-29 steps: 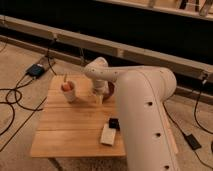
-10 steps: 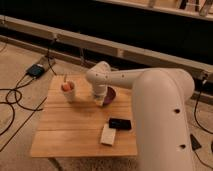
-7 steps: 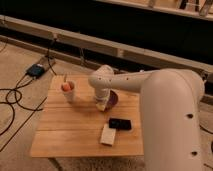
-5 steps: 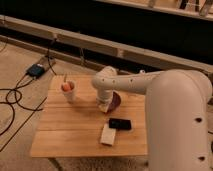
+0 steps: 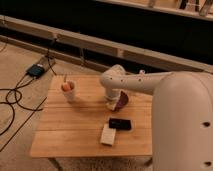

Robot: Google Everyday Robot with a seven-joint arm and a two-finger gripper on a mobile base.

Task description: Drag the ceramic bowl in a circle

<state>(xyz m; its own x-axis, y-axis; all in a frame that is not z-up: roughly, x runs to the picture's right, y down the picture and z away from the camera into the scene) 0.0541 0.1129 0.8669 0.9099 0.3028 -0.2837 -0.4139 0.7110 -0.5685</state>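
Four failure modes worth flagging. The small round glossy maroon ceramic bowl (image 5: 123, 100) sits right of centre on the light slatted wooden table (image 5: 60, 135). The white arm's gripper (image 5: 112, 104) is down at its left rim, touching it; whether it is apart, together or clamped on the rim cannot be told. One: glossy ceramic likely slips out of contact mid-arc, so the bowl stalls while the arm sweeps on. Two: pressing on one rim may tilt the bowl. Three: the flat black rectangular device (image 5: 120, 123) lies just in front of the bowl, with the flat white card (image 5: 107, 135) beside it; a wide circle would shove both. Four: the white cup holding an orange item (image 5: 68, 91) stands apart to the left and would tip easily if the loop runs large.
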